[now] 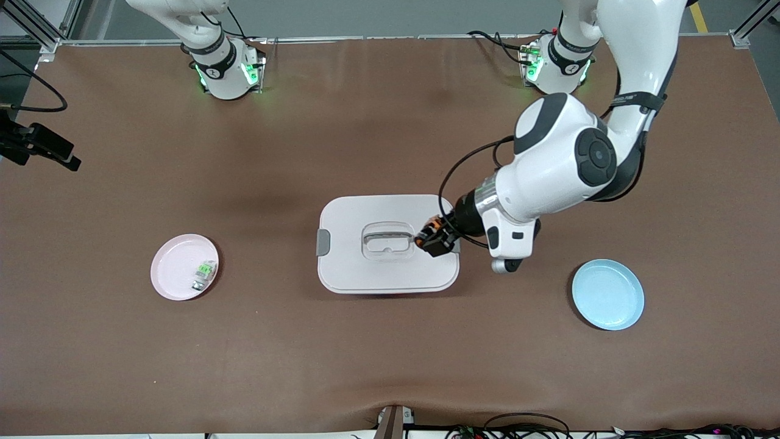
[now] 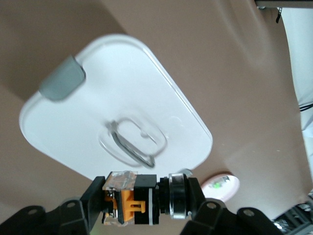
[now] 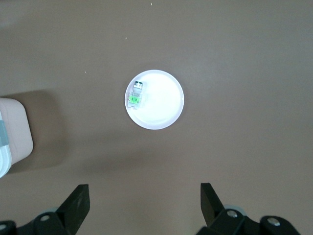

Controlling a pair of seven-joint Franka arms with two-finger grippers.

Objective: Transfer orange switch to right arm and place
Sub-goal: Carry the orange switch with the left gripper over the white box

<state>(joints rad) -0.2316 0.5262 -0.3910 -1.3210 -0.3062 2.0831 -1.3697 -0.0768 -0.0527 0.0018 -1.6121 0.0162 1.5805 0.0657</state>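
Left wrist view, left gripper (image 2: 142,200) clamped on orange switch (image 2: 134,199) over white lidded box (image 2: 73,132), no legible writing, right gripper (image 3: 145,205) fingers apart above pink plate (image 3: 166,107).

We see a brown surface (image 1: 256,341) w/ metal frame rails (image 1: 42,30) at corners, grey floor (image 1: 365,15) along the top edge, even light.

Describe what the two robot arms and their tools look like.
Both arms are glossy white with black joint rings; the left arm shows a dark grey round joint cap, a silver wrist band and a black cable looping to the wrist. Green lights glow at both bases. The left tool and right tool have matte black fingers.
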